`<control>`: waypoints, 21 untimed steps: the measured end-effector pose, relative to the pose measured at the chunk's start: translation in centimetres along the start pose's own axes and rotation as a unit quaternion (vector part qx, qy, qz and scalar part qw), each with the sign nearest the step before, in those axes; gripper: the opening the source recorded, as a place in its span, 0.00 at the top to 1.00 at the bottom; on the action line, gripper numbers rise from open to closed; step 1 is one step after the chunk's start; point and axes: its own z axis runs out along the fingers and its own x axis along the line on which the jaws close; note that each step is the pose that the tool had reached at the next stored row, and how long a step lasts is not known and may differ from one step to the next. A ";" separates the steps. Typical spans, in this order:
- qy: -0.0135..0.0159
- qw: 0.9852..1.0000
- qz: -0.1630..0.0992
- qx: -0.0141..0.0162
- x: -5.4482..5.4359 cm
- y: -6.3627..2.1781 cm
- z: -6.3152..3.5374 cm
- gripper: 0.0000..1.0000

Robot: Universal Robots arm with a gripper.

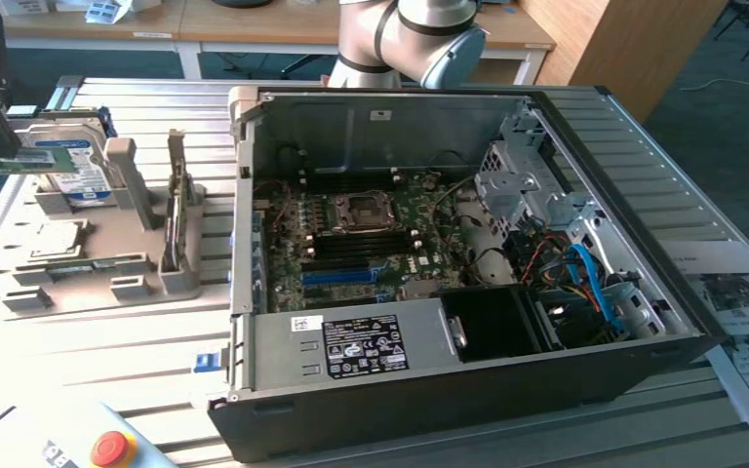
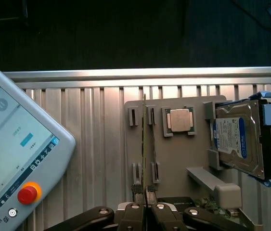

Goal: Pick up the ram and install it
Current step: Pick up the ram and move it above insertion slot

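Closest to the wrist camera, the gripper [image 2: 145, 198] has its fingers [image 2: 134, 212] pressed together on the ram [image 2: 145, 139]. The ram is seen edge-on there, as a thin line running away from them. They pinch the stick across its flat faces, which I judge leaves its lower contact edge free and keeps the board upright, the attitude a memory slot would need. In the exterior view the green stick hangs level under the black gripper at the far left, above the grey fixture plate [image 1: 101, 302] and in front of the hard drive [image 1: 82, 175]. It appears clear of the plate's holding clips, though whether it is fully free of them I cannot tell. The fixture keeps each part in its own cradle: the hard drive is propped on edge and the square silver processor chip [image 2: 180, 119] lies flat in a recess just beside the ram's clips, so each can be reached from above. The open computer case [image 1: 453, 390] lies on its side to the exterior view's right, well apart from the ram. Its motherboard [image 1: 374, 244] faces up, with dark memory slots [image 1: 348, 252] near the processor socket. A teach pendant [image 2: 15, 154] rests on the slatted table [image 2: 92, 168] near the fixture.
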 end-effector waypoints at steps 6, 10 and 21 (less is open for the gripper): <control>0.000 1.000 0.000 0.000 0.0 0.00 -0.12 0.88; 0.000 1.000 0.000 0.000 0.0 -0.01 -0.13 0.88; 0.000 1.000 0.000 0.000 0.0 -1.08 -0.16 0.88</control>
